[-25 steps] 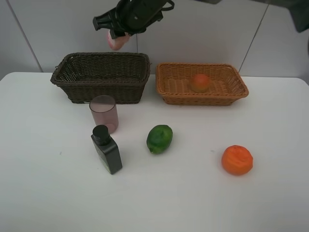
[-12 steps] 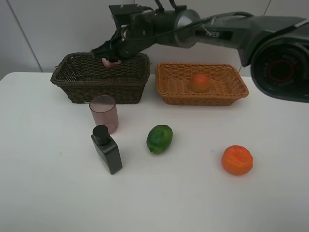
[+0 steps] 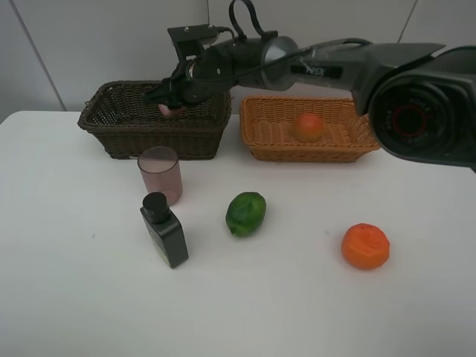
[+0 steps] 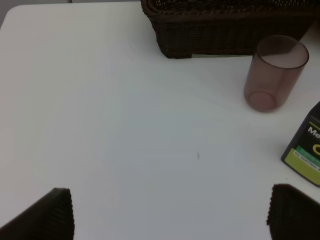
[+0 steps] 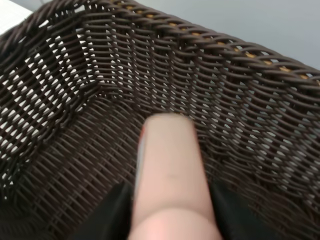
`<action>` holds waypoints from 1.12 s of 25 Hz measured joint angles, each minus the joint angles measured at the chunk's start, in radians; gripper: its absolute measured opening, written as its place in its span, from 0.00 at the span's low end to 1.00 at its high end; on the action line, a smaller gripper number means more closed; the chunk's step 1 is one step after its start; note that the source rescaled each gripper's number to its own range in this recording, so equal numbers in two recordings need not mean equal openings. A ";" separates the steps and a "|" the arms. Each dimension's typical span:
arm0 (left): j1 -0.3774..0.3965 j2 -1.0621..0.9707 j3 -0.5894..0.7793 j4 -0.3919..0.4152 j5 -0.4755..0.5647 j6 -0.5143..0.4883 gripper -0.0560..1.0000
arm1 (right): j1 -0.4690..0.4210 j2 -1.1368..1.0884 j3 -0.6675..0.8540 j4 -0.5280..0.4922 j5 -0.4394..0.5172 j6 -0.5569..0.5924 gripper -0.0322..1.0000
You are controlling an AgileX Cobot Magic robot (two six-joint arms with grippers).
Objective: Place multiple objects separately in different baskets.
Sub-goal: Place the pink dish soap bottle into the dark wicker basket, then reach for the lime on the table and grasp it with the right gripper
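Note:
My right gripper (image 3: 169, 104) reaches across into the dark brown basket (image 3: 104, 119), shut on the pink bottle (image 3: 168, 111). In the right wrist view the blurred pink bottle (image 5: 170, 170) sits between the two dark fingers, just above the woven floor of the basket (image 5: 75, 100). The peach-coloured fruit (image 3: 307, 127) lies in the tan basket (image 3: 260, 149). The mauve cup (image 3: 160, 175), black square bottle (image 3: 165, 230), green lime (image 3: 246, 213) and orange (image 3: 365, 246) stand on the table. My left gripper (image 4: 170, 215) is open above bare table near the cup (image 4: 275, 72).
The white table (image 3: 67, 282) runs wide in front of the baskets. A grey wall stands right behind them. The black bottle (image 4: 306, 152) sits at the edge of the left wrist view, and the dark basket (image 4: 220, 35) beyond the cup.
The right gripper has come down with the pink bottle from above the dark basket's rim into the basket. Nothing on the table has moved.

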 joint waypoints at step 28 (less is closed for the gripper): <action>0.000 0.000 0.000 0.000 0.000 0.000 1.00 | 0.000 -0.258 0.119 -0.008 0.610 -0.076 0.96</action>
